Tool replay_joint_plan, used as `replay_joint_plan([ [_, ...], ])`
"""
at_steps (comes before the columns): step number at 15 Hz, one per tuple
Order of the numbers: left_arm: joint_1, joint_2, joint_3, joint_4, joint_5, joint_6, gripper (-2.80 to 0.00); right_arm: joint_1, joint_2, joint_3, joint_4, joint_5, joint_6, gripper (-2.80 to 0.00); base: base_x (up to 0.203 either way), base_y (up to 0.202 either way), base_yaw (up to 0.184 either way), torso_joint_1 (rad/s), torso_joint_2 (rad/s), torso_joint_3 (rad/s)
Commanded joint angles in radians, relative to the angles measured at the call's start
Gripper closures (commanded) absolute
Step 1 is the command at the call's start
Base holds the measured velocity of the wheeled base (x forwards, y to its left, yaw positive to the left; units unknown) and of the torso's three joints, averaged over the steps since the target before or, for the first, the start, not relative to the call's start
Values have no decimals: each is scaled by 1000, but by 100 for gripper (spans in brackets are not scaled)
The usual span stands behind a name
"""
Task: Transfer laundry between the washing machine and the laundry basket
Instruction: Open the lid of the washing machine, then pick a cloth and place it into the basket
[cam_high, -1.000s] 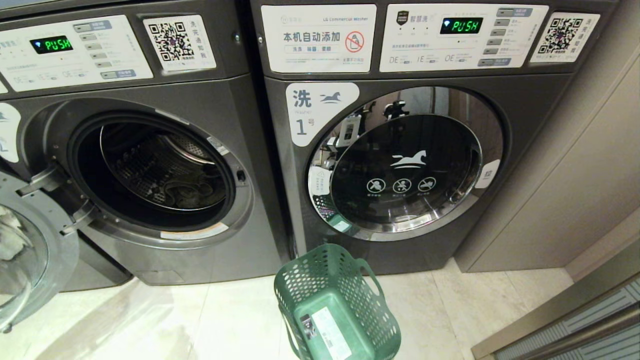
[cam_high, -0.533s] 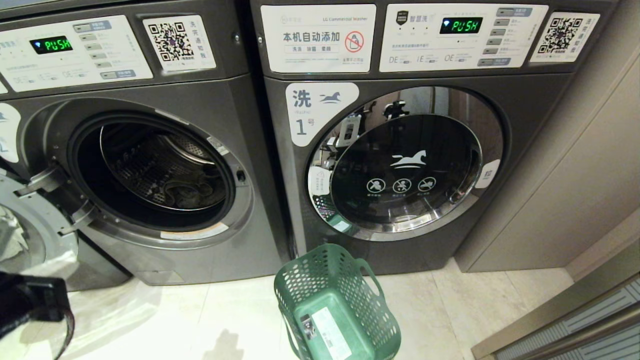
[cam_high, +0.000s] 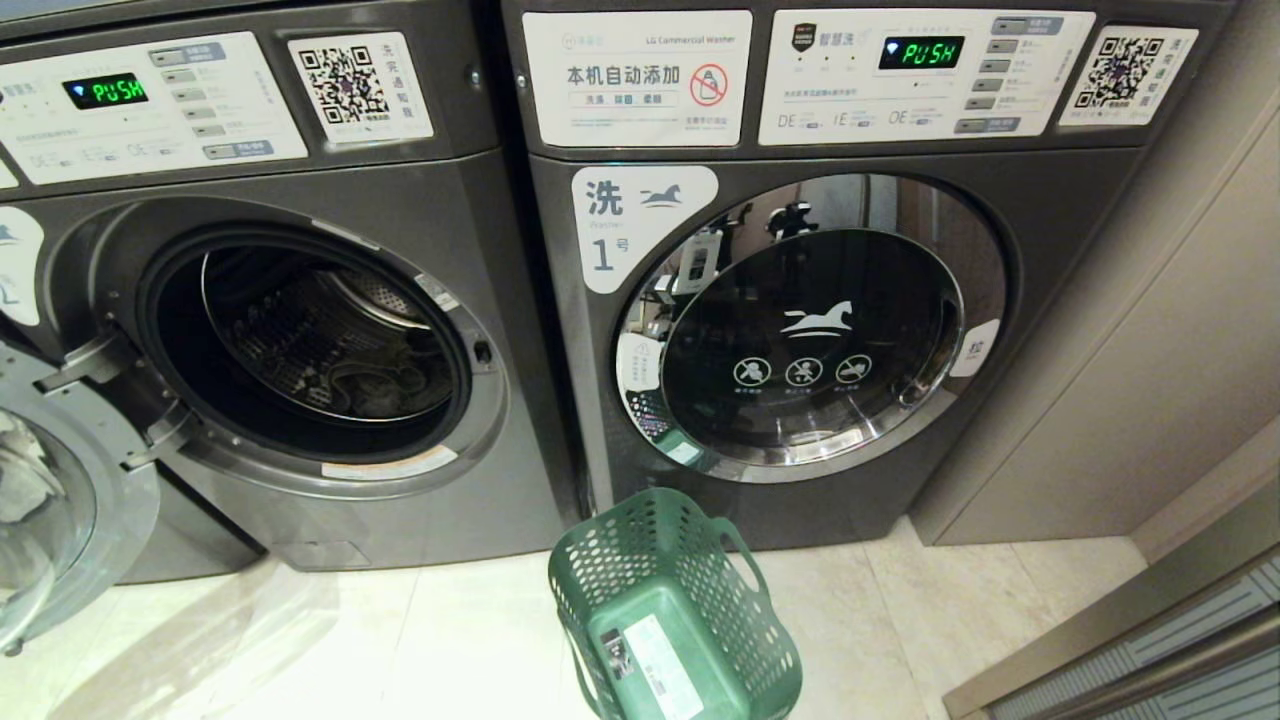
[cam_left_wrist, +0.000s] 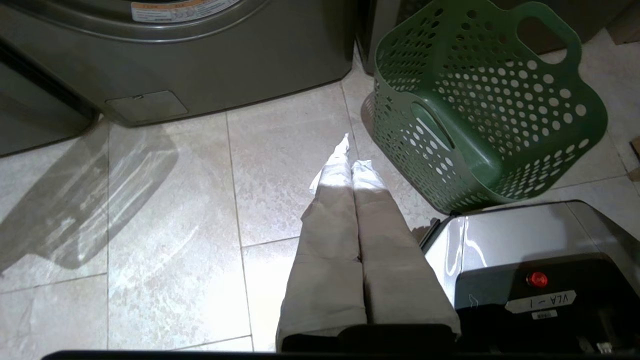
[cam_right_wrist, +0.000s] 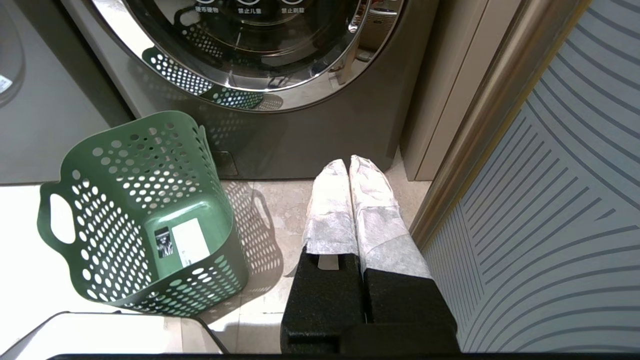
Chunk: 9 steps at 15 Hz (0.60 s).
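Both grippers, left gripper (cam_left_wrist: 350, 165) and right gripper (cam_right_wrist: 350, 172), hang low over the floor (cam_high: 400, 640), jaws together, holding nothing. Green laundry basket (cam_high: 670, 600) looks empty, upright beside the closed washer. Clothes (cam_high: 370, 385) sit in the open drum (cam_high: 310, 330), so spread the jaws before reaching deep.

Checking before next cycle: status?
Left gripper and right gripper shut, empty, low over floor. Basket empty; laundry in open left washer. Nothing blocking.

Pale tiled floor (cam_high: 450, 640); green laundry basket (cam_high: 672, 610) upright on it, before two washers (cam_high: 420, 300).
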<state>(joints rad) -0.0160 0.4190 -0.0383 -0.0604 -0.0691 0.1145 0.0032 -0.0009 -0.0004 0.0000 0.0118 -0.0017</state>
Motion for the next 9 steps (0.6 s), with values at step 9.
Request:
replay_joint_plan([
  [9,13,-421,38,79,28,-19,0,0,1,0,0,0,0,0,0,0,0,0,0,0],
])
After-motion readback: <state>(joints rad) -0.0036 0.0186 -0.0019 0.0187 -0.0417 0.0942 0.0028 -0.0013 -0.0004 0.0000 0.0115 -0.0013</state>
